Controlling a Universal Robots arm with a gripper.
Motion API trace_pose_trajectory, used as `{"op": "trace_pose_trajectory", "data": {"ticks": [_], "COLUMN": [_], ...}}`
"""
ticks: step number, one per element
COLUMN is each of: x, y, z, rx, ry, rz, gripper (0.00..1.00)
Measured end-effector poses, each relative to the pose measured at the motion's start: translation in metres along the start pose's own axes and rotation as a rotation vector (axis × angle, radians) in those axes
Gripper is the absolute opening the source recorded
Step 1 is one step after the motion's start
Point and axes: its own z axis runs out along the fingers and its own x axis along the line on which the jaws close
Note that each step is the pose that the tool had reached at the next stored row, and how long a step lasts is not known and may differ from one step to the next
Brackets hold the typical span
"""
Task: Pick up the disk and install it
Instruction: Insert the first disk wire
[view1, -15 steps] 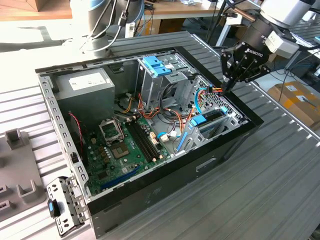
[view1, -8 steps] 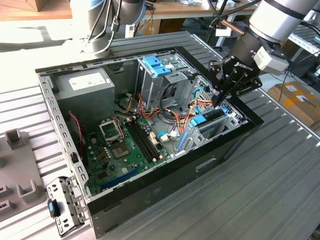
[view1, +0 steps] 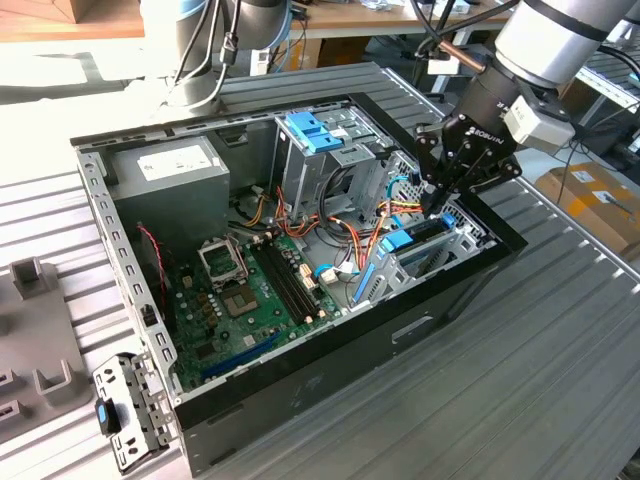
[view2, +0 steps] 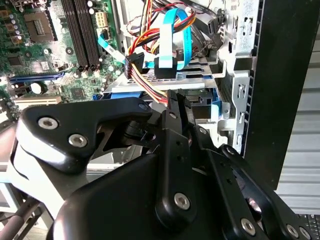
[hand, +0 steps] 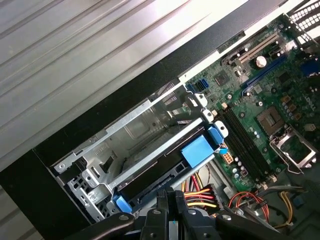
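Note:
The disk (hand: 160, 172) lies in the metal bay at the corner of the open computer case (view1: 400, 330), at the exterior view's right. Its dark edge faces up, with blue rails (hand: 216, 136) at both ends. In the exterior view the disk (view1: 422, 233) is partly hidden by my gripper (view1: 437, 205). The gripper (hand: 170, 200) hangs right over the disk's upper edge, fingers nearly shut, with most likely something thin between them. In the second wrist view the gripper (view2: 178, 106) points down by a blue rail (view2: 216, 107). I cannot tell whether the tips touch the disk.
Orange and blue cables (view1: 370, 235) run close beside the bay. A tall cage with a light-blue bracket (view1: 315, 130) stands behind it. The motherboard (view1: 240, 290) and grey power-supply box (view1: 170, 180) fill the case. A metal bracket (view1: 125, 415) lies outside on the ribbed table.

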Motion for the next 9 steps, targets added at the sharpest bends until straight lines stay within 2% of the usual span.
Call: {"op": "trace_pose_trajectory", "data": {"ticks": [6,8,9], "x": [-0.0001,0.0000,0.0000], "y": [0.0000,0.0001,0.0000], "z": [0.0000,0.0001,0.0003], "rx": [0.0011,0.0040,0.0072], "ry": [-0.0004,-0.0015,-0.0028], "rz": [0.011,0.037,0.067], "gripper": [0.17,0.17,0.17]}}
